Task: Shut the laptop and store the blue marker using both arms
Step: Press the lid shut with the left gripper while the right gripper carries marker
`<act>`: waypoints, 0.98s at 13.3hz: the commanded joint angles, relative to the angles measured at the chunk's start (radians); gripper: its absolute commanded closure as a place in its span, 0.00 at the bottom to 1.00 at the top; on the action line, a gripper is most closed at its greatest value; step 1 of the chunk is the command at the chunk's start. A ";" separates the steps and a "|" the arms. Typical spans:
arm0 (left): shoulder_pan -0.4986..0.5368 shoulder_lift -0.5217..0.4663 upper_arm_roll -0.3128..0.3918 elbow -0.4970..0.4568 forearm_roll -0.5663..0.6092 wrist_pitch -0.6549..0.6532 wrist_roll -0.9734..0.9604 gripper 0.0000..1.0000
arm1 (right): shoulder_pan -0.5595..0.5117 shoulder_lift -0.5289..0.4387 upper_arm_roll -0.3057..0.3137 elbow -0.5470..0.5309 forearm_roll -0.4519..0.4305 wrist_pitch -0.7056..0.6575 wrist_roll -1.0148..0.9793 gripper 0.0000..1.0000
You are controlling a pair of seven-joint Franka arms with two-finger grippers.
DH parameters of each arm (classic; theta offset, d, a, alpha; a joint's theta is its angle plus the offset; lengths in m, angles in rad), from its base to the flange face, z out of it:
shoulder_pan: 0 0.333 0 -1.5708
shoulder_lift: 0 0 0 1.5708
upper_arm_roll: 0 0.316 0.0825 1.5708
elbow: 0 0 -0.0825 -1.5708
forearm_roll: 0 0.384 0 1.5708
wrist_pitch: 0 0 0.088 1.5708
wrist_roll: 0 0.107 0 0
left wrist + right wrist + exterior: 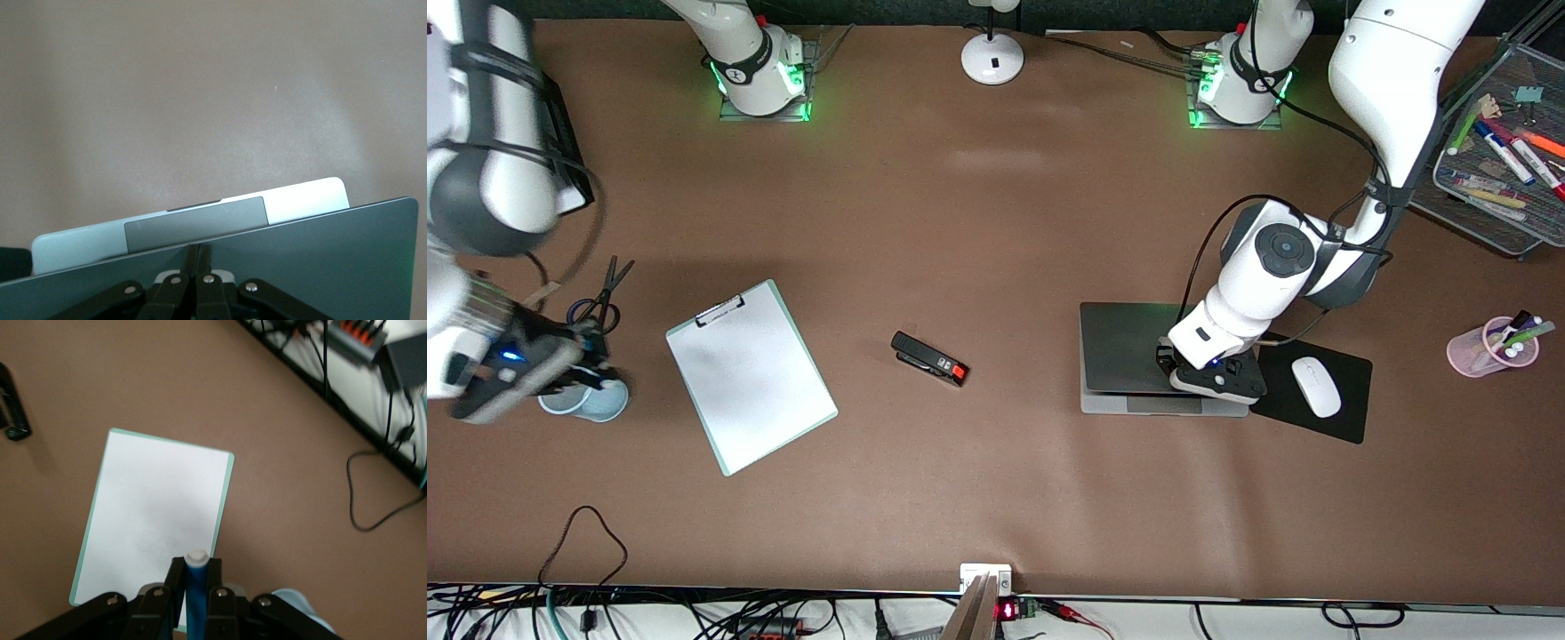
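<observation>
Brown tabletop with a nearly shut laptop under one arm and a marker held by the other.

At the middle right of the front frame the left gripper (pixel 1214 378), its fingers pressed together, rests on the lid of the slim silver-grey laptop (pixel 1125 356), which lies just beside a black mouse pad (pixel 1325 396) carrying a white mouse (pixel 1316 386). The left wrist view shows the narrow gap between the lid and the base with its grey trackpad (pixel 197 223). At the far left of the front frame the right gripper (pixel 583 373) hangs over a pale-blue cup (pixel 591 400); only the right wrist view shows it pinching the short bright-blue marker with a white end (pixel 196 587) upright. A mint-edged white clipboard (pixel 749 373) and a black stapler (pixel 929 358) lie mid-frame.
</observation>
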 commanded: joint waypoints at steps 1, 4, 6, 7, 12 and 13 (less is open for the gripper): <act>-0.004 0.052 0.010 0.044 0.050 0.020 -0.006 1.00 | -0.081 -0.039 0.009 -0.007 0.121 -0.027 -0.252 1.00; -0.003 0.079 0.012 0.067 0.084 0.022 -0.006 1.00 | -0.194 -0.028 0.011 0.053 0.347 -0.153 -0.536 1.00; 0.000 0.105 0.012 0.069 0.094 0.054 -0.006 1.00 | -0.257 -0.017 0.011 0.053 0.444 -0.220 -0.693 1.00; 0.000 0.121 0.013 0.072 0.096 0.081 -0.004 1.00 | -0.285 -0.006 0.012 0.053 0.486 -0.249 -0.778 1.00; -0.015 0.179 0.041 0.076 0.096 0.144 0.000 1.00 | -0.421 0.081 0.012 0.058 0.685 -0.395 -1.148 1.00; -0.015 0.190 0.041 0.076 0.096 0.158 0.000 1.00 | -0.438 0.096 0.012 0.058 0.701 -0.421 -1.187 1.00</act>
